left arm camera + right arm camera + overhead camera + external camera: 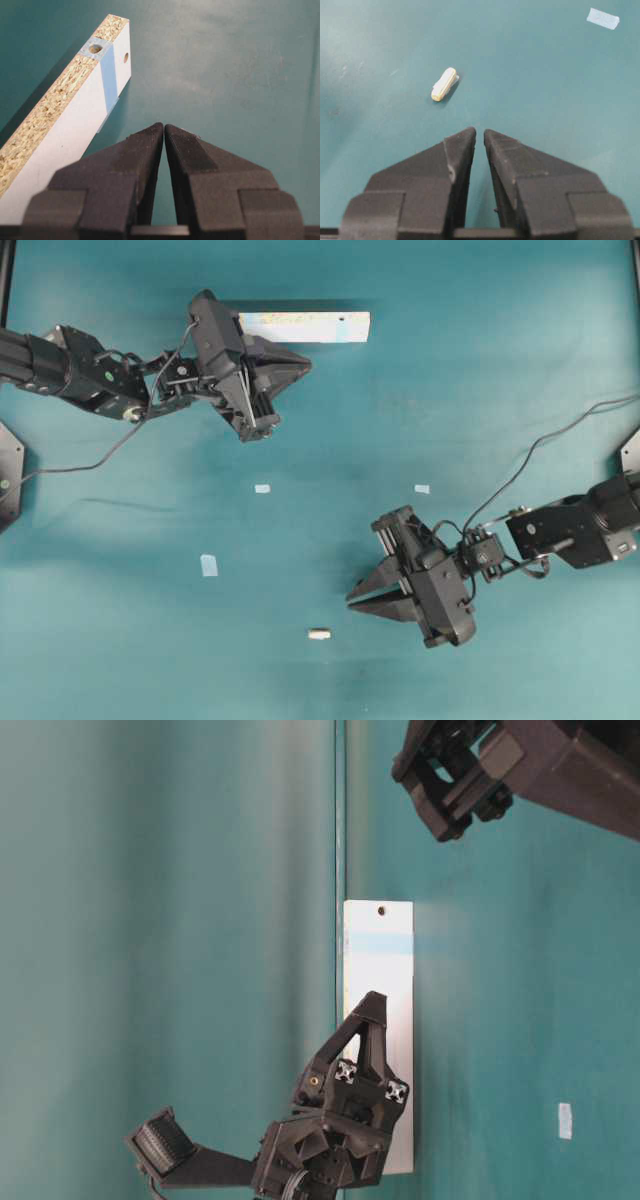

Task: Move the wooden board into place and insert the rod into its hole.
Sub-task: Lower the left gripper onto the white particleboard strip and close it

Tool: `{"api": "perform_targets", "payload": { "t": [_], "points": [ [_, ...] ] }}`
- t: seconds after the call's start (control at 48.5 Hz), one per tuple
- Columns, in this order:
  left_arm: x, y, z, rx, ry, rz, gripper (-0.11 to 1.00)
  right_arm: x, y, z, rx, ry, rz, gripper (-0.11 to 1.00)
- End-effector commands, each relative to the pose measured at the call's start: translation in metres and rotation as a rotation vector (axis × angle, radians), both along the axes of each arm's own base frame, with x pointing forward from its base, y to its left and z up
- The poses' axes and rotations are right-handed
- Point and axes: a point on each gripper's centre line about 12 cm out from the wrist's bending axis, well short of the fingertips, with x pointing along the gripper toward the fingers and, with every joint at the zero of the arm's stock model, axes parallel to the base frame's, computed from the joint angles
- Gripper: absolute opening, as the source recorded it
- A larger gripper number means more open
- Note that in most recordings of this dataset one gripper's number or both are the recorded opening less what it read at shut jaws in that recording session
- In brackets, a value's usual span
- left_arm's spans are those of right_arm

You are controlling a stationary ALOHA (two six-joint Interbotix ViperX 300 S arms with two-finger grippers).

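Presently both claws hover low, tips together, empty: left claw (303, 365) beside wooden board (310, 327) at tabletop (500, 360) far edge; right claw (352, 600) near rod (318, 634).

counter (450, 390): teal | board (310, 327): white face, speckled tan chipboard edge, pale-blue band | hole (342, 317): dark | rod (318, 634): cream | tape squares (209, 565): pale blue | hands (303, 366): black

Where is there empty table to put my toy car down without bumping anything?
A smaller bare patch is mid-table, between the left gripper, the right gripper and two tape squares. The top right beyond the wooden board is the roomiest. It is crowded near the rod.
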Motion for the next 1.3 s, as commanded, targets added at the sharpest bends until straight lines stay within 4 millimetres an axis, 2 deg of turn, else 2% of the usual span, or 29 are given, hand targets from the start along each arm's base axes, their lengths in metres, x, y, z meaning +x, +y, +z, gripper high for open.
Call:
{"api": "perform_targets", "payload": {
  "t": [0.0, 0.041, 0.103, 0.185, 0.371, 0.598, 0.639, 0.742, 0.927, 1.072, 1.175, 1.278],
  "points": [
    [0.008, -0.008, 0.024, 0.012, -0.034, -0.046, 0.16, 0.005, 0.002, 0.017, 0.015, -0.047, 0.001, 0.24],
    [0.01, -0.008, 0.027, 0.006, -0.02, -0.046, 0.13, 0.006, 0.003, 0.02, 0.015, -0.05, 0.002, 0.22],
    [0.011, -0.008, 0.032, -0.007, 0.01, -0.049, 0.01, 0.009, 0.004, 0.027, 0.015, -0.058, 0.003, 0.09],
    [0.014, -0.008, 0.038, -0.019, 0.043, -0.054, 0.0, 0.012, 0.008, 0.037, 0.018, -0.063, 0.007, 0.0],
    [0.017, -0.007, 0.044, -0.028, 0.066, -0.057, 0.0, 0.013, 0.014, 0.047, -0.003, -0.017, 0.018, 0.0],
    [0.014, -0.008, 0.041, -0.041, 0.147, -0.068, 0.02, 0.007, 0.02, 0.041, -0.03, 0.041, 0.036, 0.0],
    [0.013, -0.009, 0.042, -0.04, 0.173, -0.076, 0.08, 0.006, 0.021, 0.041, -0.031, 0.043, 0.039, 0.0],
    [0.006, -0.011, 0.052, -0.003, 0.248, -0.114, 0.35, 0.006, 0.022, 0.04, -0.031, 0.044, 0.042, 0.0],
    [-0.012, -0.007, 0.089, 0.097, 0.303, -0.156, 0.79, 0.005, 0.022, 0.04, -0.032, 0.045, 0.042, 0.0],
    [-0.03, 0.015, 0.104, 0.098, 0.312, -0.092, 0.86, 0.005, 0.022, 0.04, -0.031, 0.046, 0.042, 0.0],
    [-0.04, 0.03, 0.102, 0.087, 0.34, -0.053, 0.87, 0.005, 0.022, 0.042, -0.03, 0.043, 0.042, 0.0],
    [-0.042, 0.038, 0.097, 0.092, 0.378, -0.046, 0.88, 0.006, 0.022, 0.043, -0.031, 0.046, 0.041, 0.16]
  ]
}}
